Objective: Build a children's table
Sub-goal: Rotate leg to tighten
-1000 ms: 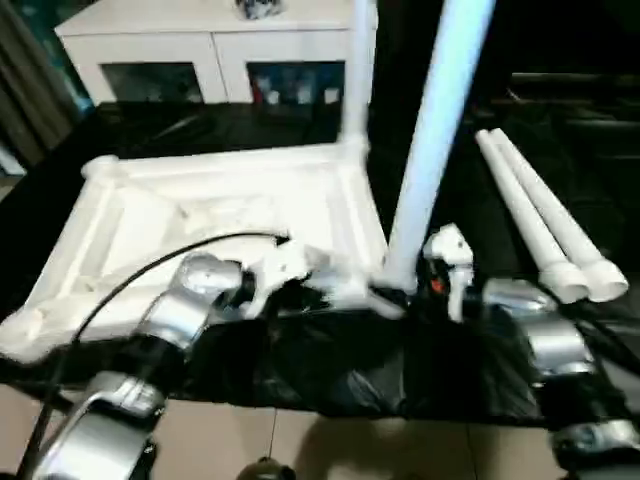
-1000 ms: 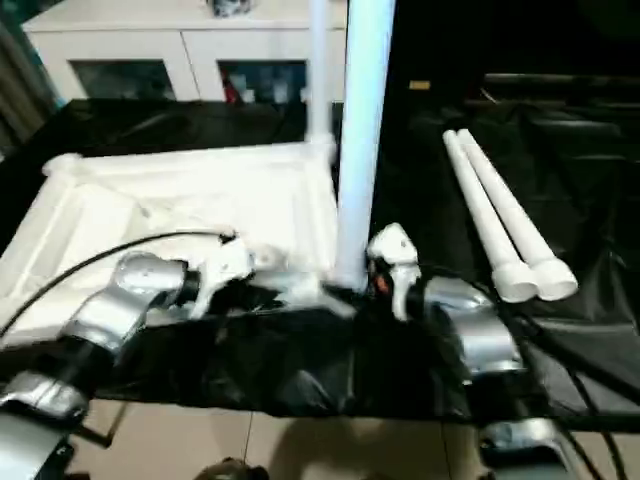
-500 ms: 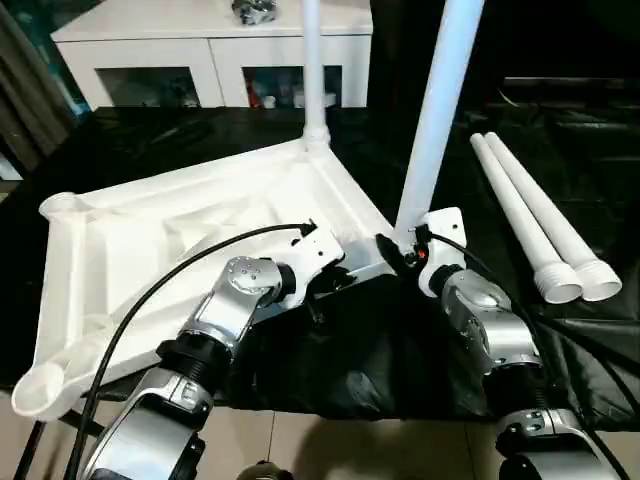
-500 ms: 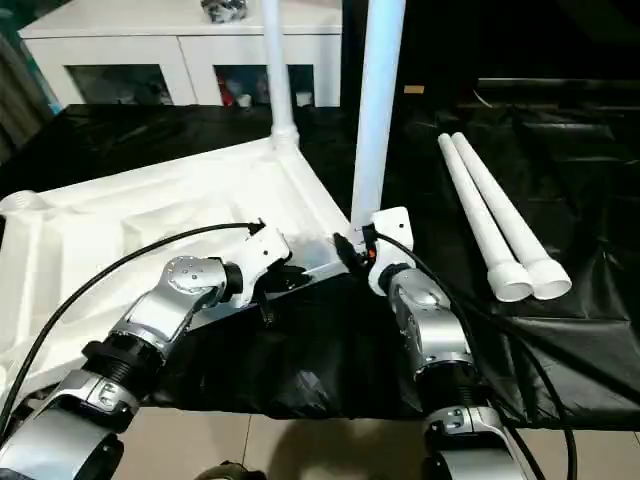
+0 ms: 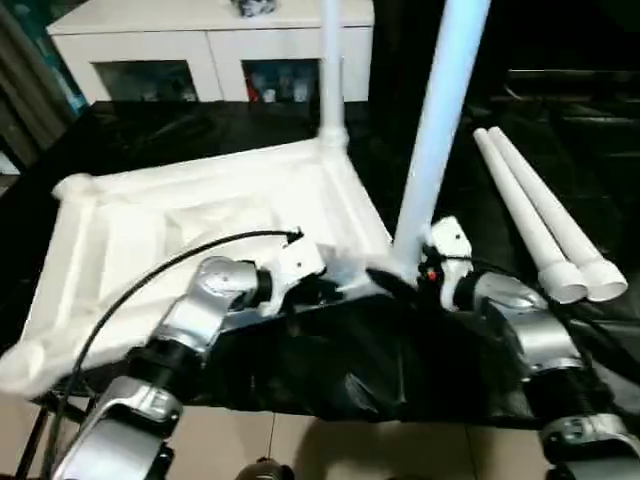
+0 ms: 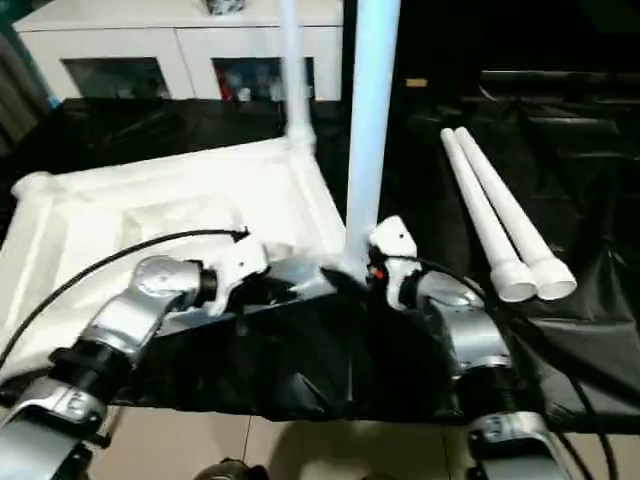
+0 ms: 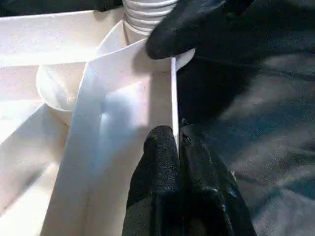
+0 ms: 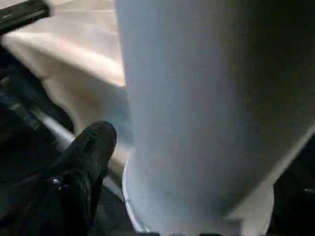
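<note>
The children's table top (image 5: 180, 210) lies underside up on the black-draped table. One white leg (image 5: 331, 80) stands upright in the far corner socket. Another leg (image 5: 440, 130) stands in the near right socket. Two loose legs (image 5: 540, 220) lie side by side to the right. My left gripper (image 7: 176, 135) is shut on the top's thin rim (image 7: 173, 93) just beside that near socket. My right gripper (image 5: 395, 280) is open around the base of the near leg (image 8: 206, 113). One of its black fingers (image 8: 88, 157) stands a little off the tube; the other is hidden.
A white cabinet (image 5: 210, 60) with glass doors stands behind the black-draped table (image 5: 330, 370). The table's front edge runs just under my forearms, with tiled floor (image 5: 300, 440) below. A black cable (image 5: 150, 275) arcs over my left arm.
The camera has barely moved. Both grippers stay at the near right socket. The top has turned on the table; the loose legs keep their places.
</note>
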Controlling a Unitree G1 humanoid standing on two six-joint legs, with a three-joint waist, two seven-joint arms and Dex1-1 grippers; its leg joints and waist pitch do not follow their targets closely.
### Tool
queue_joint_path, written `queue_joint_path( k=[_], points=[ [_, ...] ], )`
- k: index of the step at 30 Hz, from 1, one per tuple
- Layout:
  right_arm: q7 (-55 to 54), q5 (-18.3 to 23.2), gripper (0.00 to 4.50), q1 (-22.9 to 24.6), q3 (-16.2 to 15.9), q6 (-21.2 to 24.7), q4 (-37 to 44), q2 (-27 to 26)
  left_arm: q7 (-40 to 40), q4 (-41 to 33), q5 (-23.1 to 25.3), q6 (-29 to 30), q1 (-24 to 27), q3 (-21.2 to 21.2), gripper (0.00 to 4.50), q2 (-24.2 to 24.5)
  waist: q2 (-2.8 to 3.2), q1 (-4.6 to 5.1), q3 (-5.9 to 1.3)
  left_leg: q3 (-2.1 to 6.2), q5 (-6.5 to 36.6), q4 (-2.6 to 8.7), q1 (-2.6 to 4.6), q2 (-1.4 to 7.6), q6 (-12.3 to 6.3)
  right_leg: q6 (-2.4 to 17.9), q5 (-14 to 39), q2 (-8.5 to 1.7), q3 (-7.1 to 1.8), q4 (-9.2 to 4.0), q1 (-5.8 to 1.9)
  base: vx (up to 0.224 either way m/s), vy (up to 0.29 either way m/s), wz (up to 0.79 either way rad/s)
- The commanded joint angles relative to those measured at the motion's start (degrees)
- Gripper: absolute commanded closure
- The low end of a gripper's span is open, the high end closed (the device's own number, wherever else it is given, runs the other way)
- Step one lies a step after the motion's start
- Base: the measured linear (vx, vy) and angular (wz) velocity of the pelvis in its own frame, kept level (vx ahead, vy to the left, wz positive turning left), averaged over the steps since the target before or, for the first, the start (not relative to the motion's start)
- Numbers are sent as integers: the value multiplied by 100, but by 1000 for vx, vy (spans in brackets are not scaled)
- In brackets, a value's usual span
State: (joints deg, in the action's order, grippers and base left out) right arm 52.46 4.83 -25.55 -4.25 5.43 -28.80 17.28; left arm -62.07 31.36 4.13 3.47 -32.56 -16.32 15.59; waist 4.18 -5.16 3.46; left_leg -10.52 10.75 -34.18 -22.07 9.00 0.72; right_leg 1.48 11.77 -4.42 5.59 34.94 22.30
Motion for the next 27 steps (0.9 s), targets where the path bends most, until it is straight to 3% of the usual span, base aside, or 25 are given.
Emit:
queue_joint_path(
  k=[1,2,3,5,15,20,22,27],
  points=[
    [676,117,55,69,-574,-40,187,-111,-187,-267,-160,-147,-50,-196,450,-116,-90,-16,-371,203,838,380,72,510,-637,1340,578,-571,-367,-393,-280,0,0,0],
    [888,153,69,75,-620,-25,235,-27,-275,-268,-164,-176,-50,-205,450,-64,-64,-14,-355,203,827,381,64,510,-648,1346,564,-569,-374,-390,-267,0,0,0],
    [1066,188,69,84,-661,-24,285,44,-346,-259,-165,-185,-52,-213,450,-19,-94,-12,-362,200,840,377,63,503,-661,1353,562,-569,-371,-398,-279,0,0,0],
    [1616,311,89,99,-749,70,439,247,-558,-207,-170,-286,-59,-226,450,110,-94,-29,-351,197,857,370,61,497,-695,1346,630,-569,-371,-411,-279,0,0,0],
    [2048,353,152,109,-827,181,516,374,-772,-177,-219,-253,-53,-181,450,238,-107,-66,-341,202,847,385,75,514,-634,1363,740,-575,-374,-407,-256,0,0,0],
    [1233,346,173,122,-571,374,348,16,-290,-121,-191,-74,-75,-89,450,-2,-100,-53,-323,209,979,410,89,515,-539,1328,980,-573,-374,-437,-247,0,0,0],
    [230,178,175,66,-322,448,102,-376,386,84,-8,67,-186,-24,450,-277,-119,2,-290,220,1188,441,95,507,-359,1258,1389,-599,-386,-488,-240,0,0,0],
    [-1632,-72,176,-52,12,469,-407,-1163,1598,353,256,461,-360,40,450,-883,-85,64,-255,245,1570,487,147,494,-83,1053,1998,-595,-399,-577,-213,0,0,0]
  ],
)
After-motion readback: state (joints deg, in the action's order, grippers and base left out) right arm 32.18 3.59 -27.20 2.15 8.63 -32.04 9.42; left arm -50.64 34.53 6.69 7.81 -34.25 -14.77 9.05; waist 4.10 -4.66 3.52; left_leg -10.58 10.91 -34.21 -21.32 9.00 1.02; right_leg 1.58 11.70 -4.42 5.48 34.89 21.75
